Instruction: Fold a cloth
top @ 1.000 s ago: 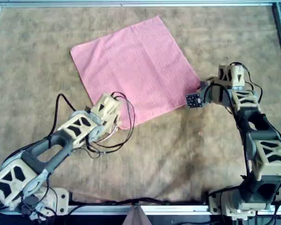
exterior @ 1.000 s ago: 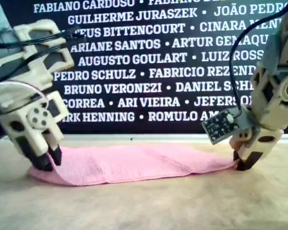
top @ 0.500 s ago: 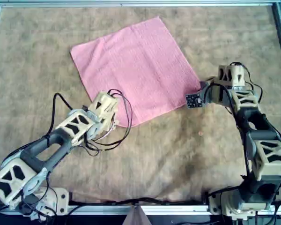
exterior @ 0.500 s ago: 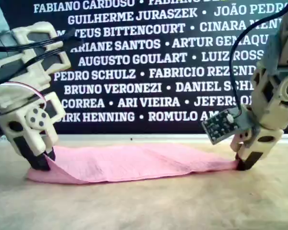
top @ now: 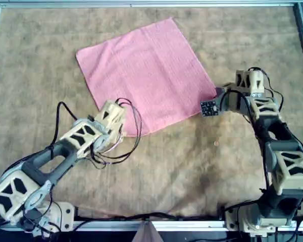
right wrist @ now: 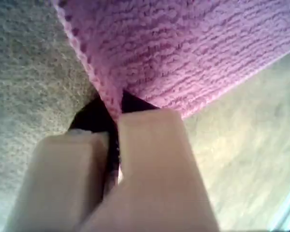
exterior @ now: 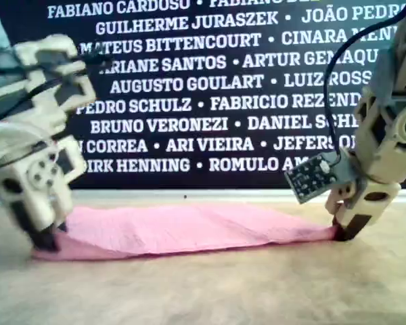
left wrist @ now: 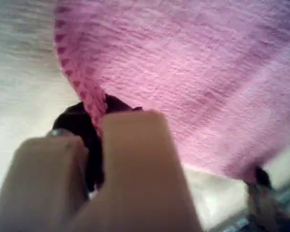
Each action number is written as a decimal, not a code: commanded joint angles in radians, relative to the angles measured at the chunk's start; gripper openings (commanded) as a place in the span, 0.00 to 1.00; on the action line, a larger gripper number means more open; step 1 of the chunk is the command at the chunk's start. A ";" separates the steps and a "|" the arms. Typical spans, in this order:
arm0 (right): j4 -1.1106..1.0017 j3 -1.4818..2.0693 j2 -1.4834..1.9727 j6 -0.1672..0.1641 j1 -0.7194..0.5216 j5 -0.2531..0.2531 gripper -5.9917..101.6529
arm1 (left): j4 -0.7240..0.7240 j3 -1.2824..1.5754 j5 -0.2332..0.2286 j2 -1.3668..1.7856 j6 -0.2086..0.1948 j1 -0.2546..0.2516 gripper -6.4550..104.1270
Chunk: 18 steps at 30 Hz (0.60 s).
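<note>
The cloth (top: 146,75) lies spread flat on the worktop (top: 192,161), toward its far side in the overhead view. The left claw (top: 122,132) is clamped on the cloth's near corner, and the right claw (top: 215,97) pinches its right corner.
</note>
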 commanded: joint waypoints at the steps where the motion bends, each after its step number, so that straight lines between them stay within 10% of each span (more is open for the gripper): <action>1: 0.014 0.038 0.130 0.023 0.008 -0.008 0.04 | 0.002 -0.006 -0.006 0.046 0.003 0.020 0.05; 7: 0.015 0.155 0.279 0.040 0.009 -0.008 0.04 | 0.002 -0.005 -0.006 0.046 0.008 0.100 0.05; 14: 0.015 0.259 0.377 0.041 0.064 -0.008 0.04 | 0.002 0.014 -0.006 0.048 0.181 0.169 0.05; 18: 0.015 0.313 0.436 0.041 0.124 -0.008 0.04 | 0.002 0.052 -0.006 0.066 0.210 0.173 0.05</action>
